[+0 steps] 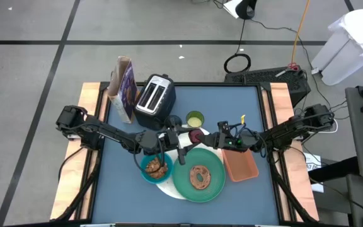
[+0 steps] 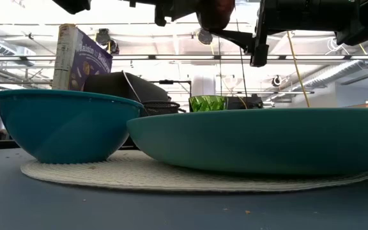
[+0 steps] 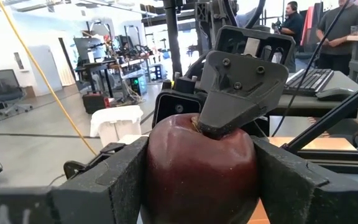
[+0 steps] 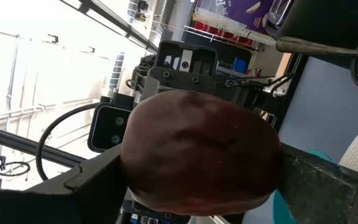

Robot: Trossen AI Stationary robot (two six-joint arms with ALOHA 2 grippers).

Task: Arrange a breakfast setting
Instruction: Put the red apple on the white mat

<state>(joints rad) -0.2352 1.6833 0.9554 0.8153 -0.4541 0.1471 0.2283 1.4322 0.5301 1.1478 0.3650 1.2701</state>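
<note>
The small dark red fruit (image 1: 196, 135) is up in the air above the middle of the table, between my two grippers; the low view shows it (image 2: 214, 14) high above the dishes. My left gripper (image 1: 186, 135) comes from the table's left and is shut on it. My right gripper (image 1: 207, 138) comes from the right and is shut on it too. Below, the large green plate (image 1: 212, 184) holds a bagel. The teal bowl (image 1: 146, 170) beside it holds food. Both rest on the white round placemat (image 1: 169, 186). The yellow-green cup (image 1: 195, 118) stands behind. The black cup and spoon are not plainly visible. My left gripper pinches the fruit's two sides (image 3: 160, 168) between its two fingers (image 3: 123, 180), coming level from the table's left. The fruit is lifted clear of the table. My right gripper holds the same fruit by two other sides (image 4: 142, 180) between its fingers (image 4: 95, 180), level from the table's right. One of its fingers (image 3: 238, 87) lies over the fruit's stem end.
The silver-black toaster (image 1: 155, 99) and a cereal box (image 1: 123, 88) stand at the far left. The orange tray (image 1: 240, 165) lies right of the green plate. People stand in the room beyond the table (image 3: 337, 25).
</note>
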